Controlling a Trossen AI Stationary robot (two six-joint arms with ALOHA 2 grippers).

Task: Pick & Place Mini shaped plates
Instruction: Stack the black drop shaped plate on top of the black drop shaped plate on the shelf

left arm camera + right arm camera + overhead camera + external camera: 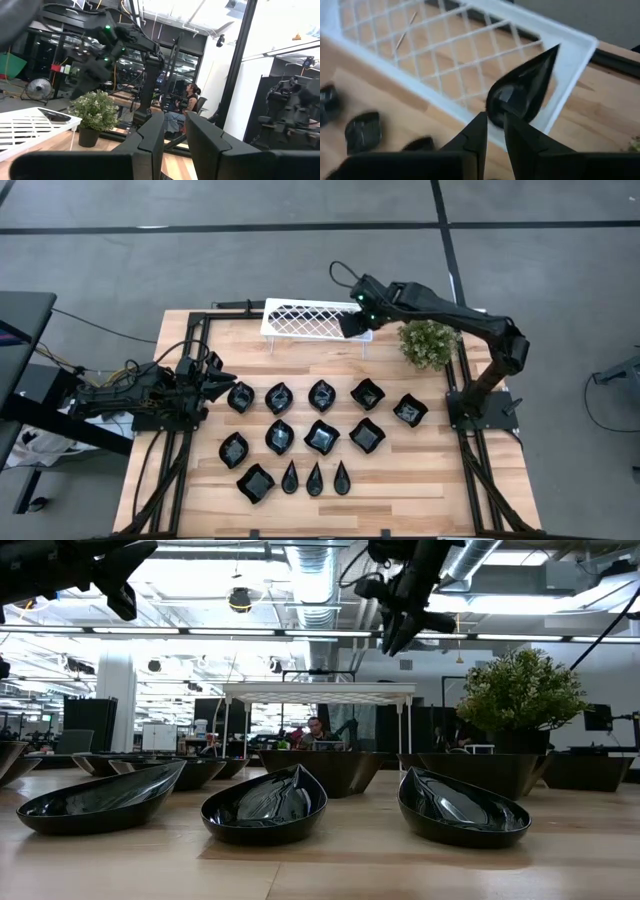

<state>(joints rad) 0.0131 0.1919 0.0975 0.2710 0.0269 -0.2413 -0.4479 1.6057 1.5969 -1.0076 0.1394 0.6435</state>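
One teardrop plate [522, 92] rests below the empty right pincer [492, 127] on the white rack [305, 320] at the upper centre, while the other plates [322, 438] remain on the surface [440, 465] and the left pincer [222, 380], holding nothing, waits nearly closed at left.

The bench [200, 490] was pale wood planks, standing on a grey floor [300, 270] crossed by dark lines. At nine o'clock stood a dark desk [20, 310] with trailing cables. Beyond the bench, the room had an open ceiling with silver ducts [315, 570] and bright strip lights. A seated person [187, 102] worked at a far desk among black frames; a fan [37, 90] stood by a dark wall.
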